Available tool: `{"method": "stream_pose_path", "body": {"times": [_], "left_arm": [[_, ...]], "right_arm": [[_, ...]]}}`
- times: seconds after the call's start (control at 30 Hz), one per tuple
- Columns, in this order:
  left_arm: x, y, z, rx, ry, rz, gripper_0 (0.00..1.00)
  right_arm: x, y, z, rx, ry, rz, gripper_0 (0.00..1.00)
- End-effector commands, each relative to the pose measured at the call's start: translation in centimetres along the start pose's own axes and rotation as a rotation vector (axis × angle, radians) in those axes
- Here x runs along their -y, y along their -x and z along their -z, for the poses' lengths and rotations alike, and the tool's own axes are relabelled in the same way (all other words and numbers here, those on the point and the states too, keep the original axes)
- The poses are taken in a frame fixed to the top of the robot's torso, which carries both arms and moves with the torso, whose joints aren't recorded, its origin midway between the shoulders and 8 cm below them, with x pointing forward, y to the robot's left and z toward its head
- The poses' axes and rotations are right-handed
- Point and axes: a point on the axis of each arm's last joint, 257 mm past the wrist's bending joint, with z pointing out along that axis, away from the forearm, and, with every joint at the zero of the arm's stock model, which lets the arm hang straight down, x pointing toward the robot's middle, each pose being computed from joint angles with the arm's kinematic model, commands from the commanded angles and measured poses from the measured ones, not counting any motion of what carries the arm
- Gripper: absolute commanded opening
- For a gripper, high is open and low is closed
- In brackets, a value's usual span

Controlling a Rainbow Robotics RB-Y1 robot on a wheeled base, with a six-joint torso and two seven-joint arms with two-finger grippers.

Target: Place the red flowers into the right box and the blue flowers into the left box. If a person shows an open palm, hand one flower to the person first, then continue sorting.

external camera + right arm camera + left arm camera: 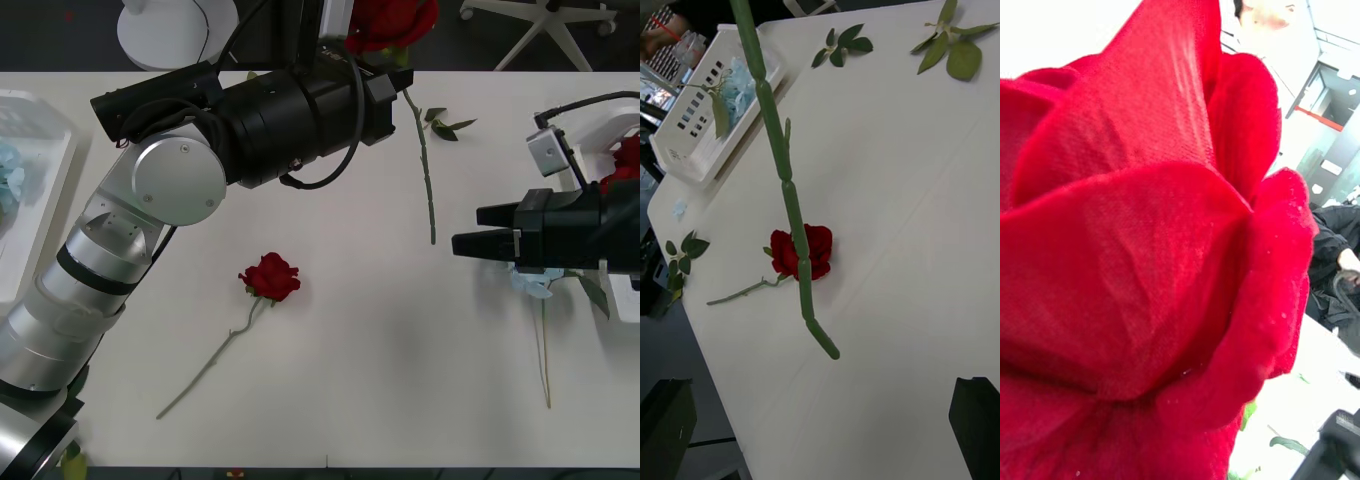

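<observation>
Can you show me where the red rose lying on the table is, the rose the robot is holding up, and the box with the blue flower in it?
rose on the table point(270, 276), front view, on its bloom.
held rose point(1150, 247), left wrist view, on its petals.
left box point(692, 142), right wrist view, on its slotted wall.

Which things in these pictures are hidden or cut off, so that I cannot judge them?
- Left end effector: in the front view the left arm covers it; in the left wrist view the held red rose covers its fingers.
- Left box: cut by the front view's edge.
- Right box: mostly behind the right end effector and cut by the edge.
- Blue flower: its bloom lies largely under the right end effector.
</observation>
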Motion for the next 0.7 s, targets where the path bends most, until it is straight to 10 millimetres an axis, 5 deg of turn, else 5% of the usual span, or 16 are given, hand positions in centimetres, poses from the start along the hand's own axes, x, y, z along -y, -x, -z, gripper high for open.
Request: {"method": "stream_pose_path", "body": {"times": [0.03,0.47,0.7], "left_arm": [[3.6,3.5,-0.9,0.067,-0.07,0.015,0.0],[3.6,3.5,-0.9,0.067,-0.07,0.015,0.0],[3.6,3.5,-0.9,0.067,-0.07,0.015,0.0]], "right_arm": [[-3.3,3.6,-2.3,0.084,0.069,0.1,1.0],[-4.8,5.1,-6.4,0.13,0.098,0.115,0.99],[-5.3,5.8,-7.3,0.146,0.11,0.113,0.63]]}}
